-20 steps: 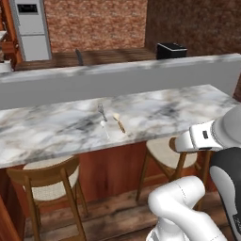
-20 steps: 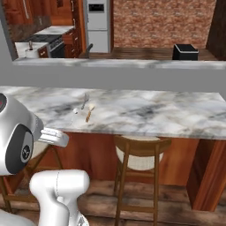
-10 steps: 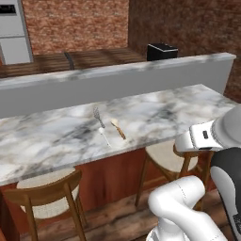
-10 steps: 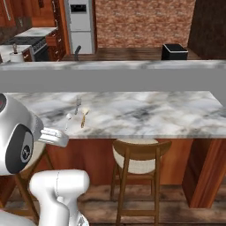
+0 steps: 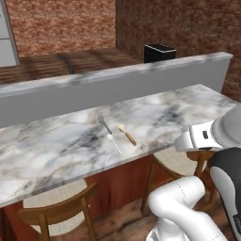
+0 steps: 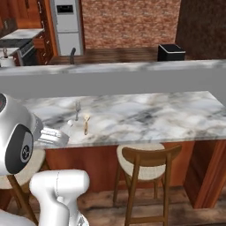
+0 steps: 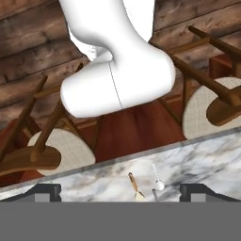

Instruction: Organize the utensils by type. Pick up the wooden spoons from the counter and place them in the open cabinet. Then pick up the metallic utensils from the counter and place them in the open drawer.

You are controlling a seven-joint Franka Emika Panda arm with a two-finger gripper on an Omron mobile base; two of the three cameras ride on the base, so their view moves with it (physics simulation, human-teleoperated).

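Note:
On the white marble counter [image 5: 56, 146] lie three utensils close together. A slim silver spoon lies nearest the front edge. Beside it are a small tan wooden spoon and a silver fork [image 5: 103, 121] [image 6: 77, 107] [image 7: 154, 193]. My gripper [image 7: 120, 192] hangs open and empty in front of the counter's edge, well short of the utensils, and its fingertips [image 7: 46, 190] stand wide apart. The open cabinet and the open drawer are out of view.
A grey raised ledge [image 5: 117, 84] runs along the counter's back. Wooden stools [image 5: 59, 217] [image 6: 148, 161] stand under the front overhang. A black box [image 5: 159, 52] [image 6: 171, 52] sits on the floor beyond the counter before a brick wall. A fridge [image 6: 66, 24] stands at the back.
The whole scene has shifted in both base views, so the base has driven; the utensils now look nearer. They lie in the same places on the counter. The gripper stays open.

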